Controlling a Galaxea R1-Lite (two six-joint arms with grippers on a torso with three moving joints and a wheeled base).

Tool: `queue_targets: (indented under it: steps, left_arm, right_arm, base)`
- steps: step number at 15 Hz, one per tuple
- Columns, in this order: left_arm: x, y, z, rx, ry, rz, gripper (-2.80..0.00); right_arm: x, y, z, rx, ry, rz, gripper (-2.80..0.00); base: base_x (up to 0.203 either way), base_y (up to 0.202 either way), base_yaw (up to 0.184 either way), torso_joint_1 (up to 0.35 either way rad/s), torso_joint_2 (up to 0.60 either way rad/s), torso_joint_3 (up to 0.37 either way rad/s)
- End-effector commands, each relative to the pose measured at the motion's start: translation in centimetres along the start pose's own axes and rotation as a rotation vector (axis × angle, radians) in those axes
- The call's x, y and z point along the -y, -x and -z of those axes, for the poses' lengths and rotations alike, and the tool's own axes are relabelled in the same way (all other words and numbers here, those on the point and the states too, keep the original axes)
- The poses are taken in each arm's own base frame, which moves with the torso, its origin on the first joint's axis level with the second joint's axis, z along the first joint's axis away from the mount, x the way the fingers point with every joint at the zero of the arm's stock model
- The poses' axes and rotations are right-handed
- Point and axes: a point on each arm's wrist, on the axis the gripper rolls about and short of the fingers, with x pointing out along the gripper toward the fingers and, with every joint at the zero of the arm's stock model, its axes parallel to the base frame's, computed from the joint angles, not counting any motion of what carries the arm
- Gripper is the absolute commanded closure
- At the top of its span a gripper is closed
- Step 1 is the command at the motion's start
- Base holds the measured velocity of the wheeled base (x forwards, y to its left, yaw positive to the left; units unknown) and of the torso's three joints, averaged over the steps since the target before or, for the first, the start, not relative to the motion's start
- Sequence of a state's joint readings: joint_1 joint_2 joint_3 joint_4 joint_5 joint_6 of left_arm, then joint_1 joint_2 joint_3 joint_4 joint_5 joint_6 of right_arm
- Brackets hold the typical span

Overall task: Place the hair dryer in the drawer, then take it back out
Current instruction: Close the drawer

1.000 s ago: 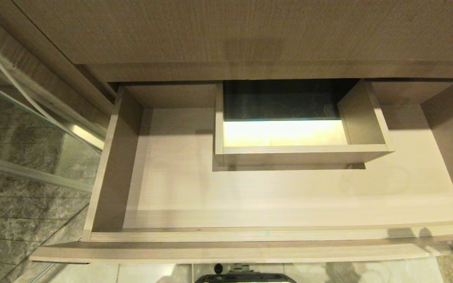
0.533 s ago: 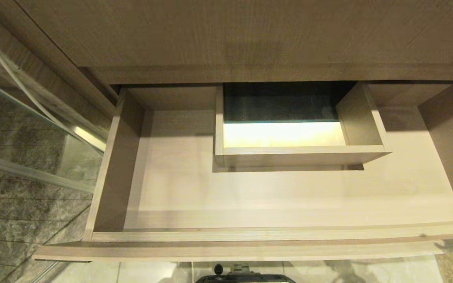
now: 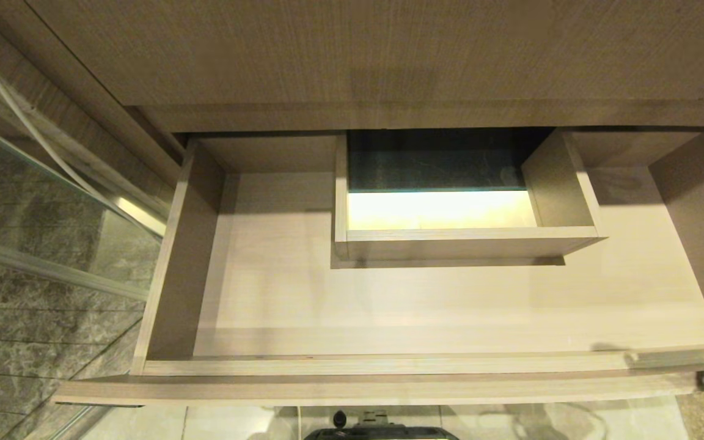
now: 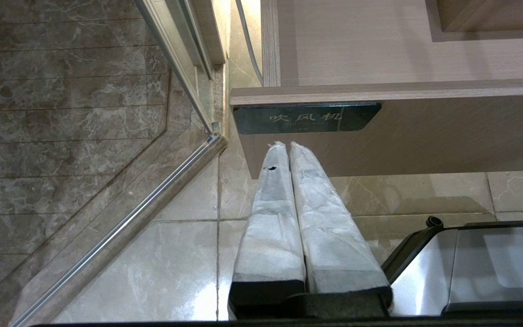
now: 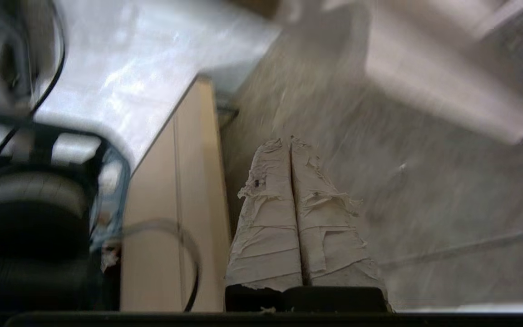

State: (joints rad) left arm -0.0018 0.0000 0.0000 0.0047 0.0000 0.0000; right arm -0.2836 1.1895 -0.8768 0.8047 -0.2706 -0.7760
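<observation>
Room: marble-patterned tile floor [image 4: 84, 136] with a glass partition [image 3: 28, 201] at far left, wood-grain vanity top [image 3: 388, 49] across the far side.
Left gripper [image 4: 285, 145]: parked low, just near of the drawer front by its black label [image 4: 307, 118]; tape-wrapped fingers pressed together, empty.
Drawer [image 3: 388, 366]: pulled open, wide and shallow, pale matte wood grain, flat floor bare; a boxed rectangular notch [image 3: 468, 235] sits at the far middle.
Hair dryer: in none of the views, so its place cannot be told; certainly not in the drawer.
Handling, as a guess: rigid smooth plastic, fairly light, barrel likely slippery; the slim handle looks the safer hold, with the cord apt to drag.
Right gripper [image 5: 291, 143]: out to the right of the drawer over the floor, blurred surroundings; frayed tape-wrapped fingers clenched on nothing.
</observation>
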Motion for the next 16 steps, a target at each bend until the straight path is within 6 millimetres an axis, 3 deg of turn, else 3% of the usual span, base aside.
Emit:
queue_targets:
  steps: [1, 5, 10, 14, 16]
  left_arm:
    - [0.0, 0.0, 0.0, 0.000, 0.000, 0.001, 0.00]
    - [0.0, 0.0, 0.0, -0.001, 0.000, 0.000, 0.00]
    - [0.0, 0.0, 0.0, -0.001, 0.000, 0.000, 0.00]
    - [0.0, 0.0, 0.0, -0.001, 0.000, 0.000, 0.00]
    - [0.0, 0.0, 0.0, -0.001, 0.000, 0.000, 0.00]
  right_arm:
    - [0.8, -2.1, -1.7, -0.052, 0.028, -0.053, 0.00]
    - [2.1, -3.2, -3.9, -0.059, 0.046, -0.067, 0.00]
    - [3.4, -1.9, -4.9, 0.092, 0.000, 0.007, 0.00]
    - [4.6, 0.1, -5.7, 0.334, -0.131, 0.083, 0.00]
    - [6.0, 1.5, -7.4, 0.546, -0.202, 0.188, 0.00]
  base:
    - [0.000, 0.000, 0.000, 0.000, 0.00, 0.000]
    - [0.000, 0.000, 0.000, 0.000, 0.00, 0.000]
    - [0.000, 0.000, 0.000, 0.000, 0.00, 0.000]
    - [0.000, 0.000, 0.000, 0.000, 0.00, 0.000]
    - [0.000, 0.000, 0.000, 0.000, 0.00, 0.000]
